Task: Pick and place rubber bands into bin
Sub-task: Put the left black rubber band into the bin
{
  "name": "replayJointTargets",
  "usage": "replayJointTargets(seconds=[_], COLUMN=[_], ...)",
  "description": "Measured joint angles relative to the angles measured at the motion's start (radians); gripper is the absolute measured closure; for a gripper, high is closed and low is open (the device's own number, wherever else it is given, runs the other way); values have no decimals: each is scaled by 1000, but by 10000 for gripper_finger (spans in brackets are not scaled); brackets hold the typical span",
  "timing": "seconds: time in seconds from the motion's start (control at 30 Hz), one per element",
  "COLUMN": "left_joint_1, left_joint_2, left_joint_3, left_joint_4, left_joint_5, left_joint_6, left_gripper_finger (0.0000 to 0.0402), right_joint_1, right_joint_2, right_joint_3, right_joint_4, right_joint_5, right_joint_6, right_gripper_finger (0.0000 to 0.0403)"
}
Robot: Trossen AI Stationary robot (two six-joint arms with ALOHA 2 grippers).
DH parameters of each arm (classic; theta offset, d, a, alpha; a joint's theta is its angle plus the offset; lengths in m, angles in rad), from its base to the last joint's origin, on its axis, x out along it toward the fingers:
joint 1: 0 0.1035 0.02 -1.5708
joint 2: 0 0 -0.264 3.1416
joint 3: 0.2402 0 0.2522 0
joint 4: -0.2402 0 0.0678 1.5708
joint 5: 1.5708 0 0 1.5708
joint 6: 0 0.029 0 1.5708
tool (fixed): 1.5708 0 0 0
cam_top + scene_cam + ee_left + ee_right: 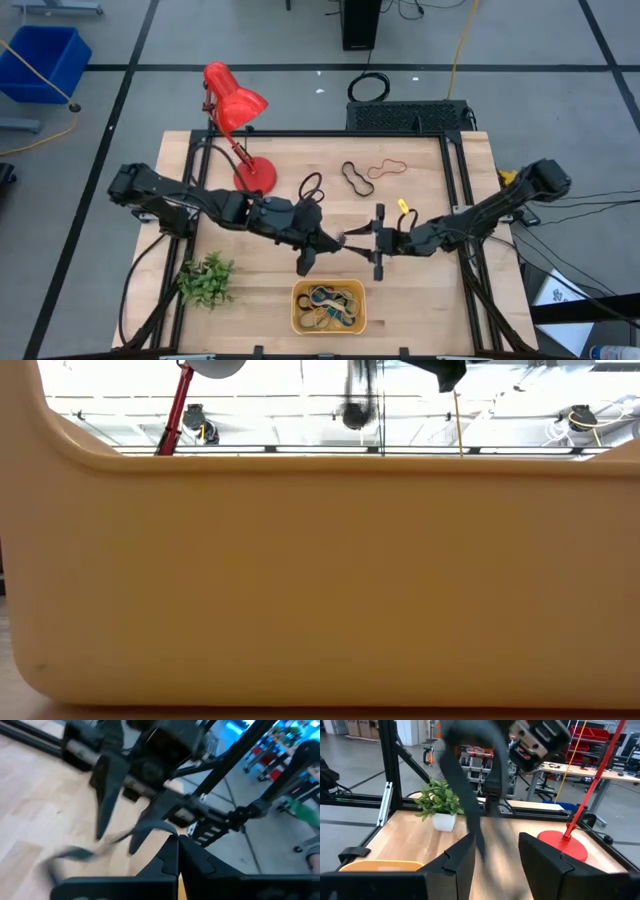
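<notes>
Wooden tabletop at centre: your two arms are meeting just above the bin [329,307], which is sitting at the near edge with several rubber bands [330,297] already lying inside. Your left gripper [322,243] is showing its fingers [172,855] pressed together; whether they are pinching anything, you cannot tell. Your right gripper [377,242] is holding its fingers [460,857] partly apart. Two loose bands [370,173] are resting beyond, near the red lamp [237,110].

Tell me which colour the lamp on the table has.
Red; the lamp shows best in the high view.
</notes>
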Motion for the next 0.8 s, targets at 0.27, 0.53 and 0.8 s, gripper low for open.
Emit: replayJointTargets(seconds=[0.27,0.53,0.8], left_joint_1=[-29,-39,-37], left_joint_2=[28,51,56], left_joint_3=[1,0,1], left_joint_4=[21,73,84], left_joint_5=[-20,-10,-5], left_joint_6=[-44,-45,-30], left_gripper_finger=[396,396,397], right_joint_1=[-1,-2,-1], right_joint_2=[45,45,45], right_joint_3=[30,33,33], right_joint_4=[11,52,48], right_joint_5=[46,48,46], right_joint_6=[-7,0,15], right_gripper_finger=[259,259,267])
